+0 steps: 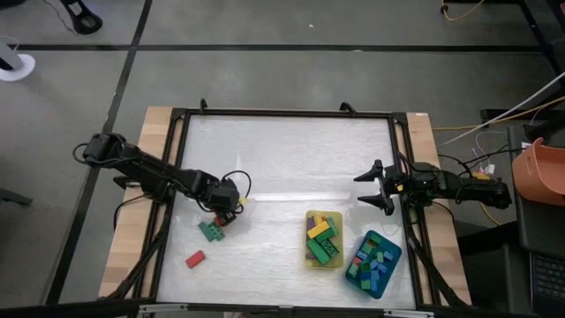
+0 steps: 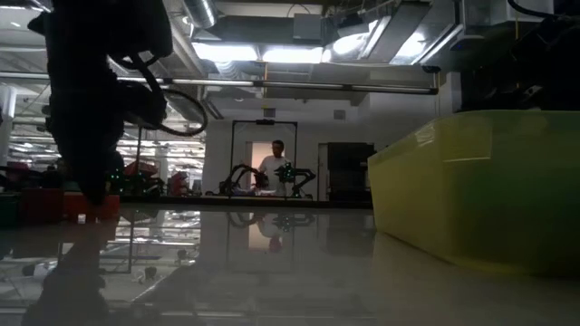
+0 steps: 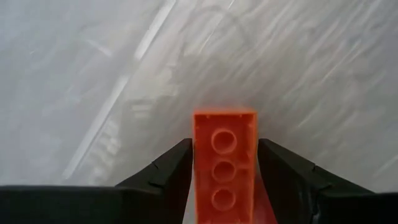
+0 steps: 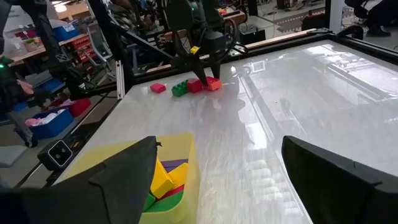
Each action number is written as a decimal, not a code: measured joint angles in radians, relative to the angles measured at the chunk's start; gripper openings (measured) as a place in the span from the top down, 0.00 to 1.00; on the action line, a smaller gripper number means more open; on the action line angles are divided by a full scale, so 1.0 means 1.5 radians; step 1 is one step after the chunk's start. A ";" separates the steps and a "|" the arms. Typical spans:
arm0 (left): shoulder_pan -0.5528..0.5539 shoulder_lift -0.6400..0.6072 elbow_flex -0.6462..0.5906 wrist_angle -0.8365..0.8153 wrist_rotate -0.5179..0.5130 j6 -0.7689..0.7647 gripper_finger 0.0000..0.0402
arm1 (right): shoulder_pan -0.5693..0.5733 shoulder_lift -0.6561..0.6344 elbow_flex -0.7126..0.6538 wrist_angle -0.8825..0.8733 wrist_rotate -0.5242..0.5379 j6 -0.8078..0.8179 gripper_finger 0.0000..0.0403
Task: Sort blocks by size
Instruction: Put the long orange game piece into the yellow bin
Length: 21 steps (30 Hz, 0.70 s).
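Note:
My left gripper (image 1: 226, 208) stands at the table's left side, pointing down, shut on an orange-red brick (image 3: 224, 143), which also shows in the right wrist view (image 4: 213, 84). Right beside it lie a red block (image 1: 222, 221) and a green block (image 1: 211, 231), flat on the table. Another red block (image 1: 195, 259) lies nearer the front edge. My right gripper (image 1: 375, 187) waits open at the right edge with nothing between its fingers. My left gripper pinches the orange-red brick's two long sides (image 3: 198, 155) between its fingers. The fingers come from above and lie across the brick, whose one end (image 3: 224, 121) sticks out past them. The brick is level, studs down, down at the table; whether it rests there I cannot tell.
A yellow tray (image 1: 308, 261) and a teal tray (image 1: 395, 254), each with several blocks, stand at the front right. A black frame (image 1: 282, 113) runs around the white tabletop. The far half of the table (image 1: 291, 150) is bare.

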<state>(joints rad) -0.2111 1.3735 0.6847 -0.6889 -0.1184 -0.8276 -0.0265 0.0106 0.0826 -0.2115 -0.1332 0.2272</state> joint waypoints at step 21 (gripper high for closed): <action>0.020 0.001 -0.050 0.451 -0.029 0.073 0.70 | 0.000 0.000 0.000 0.002 -0.001 0.002 0.15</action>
<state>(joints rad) -0.1815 1.3743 0.6098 -0.0127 -0.1622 -0.7183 -0.0265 0.0105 0.0822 -0.2090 -0.1341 0.2302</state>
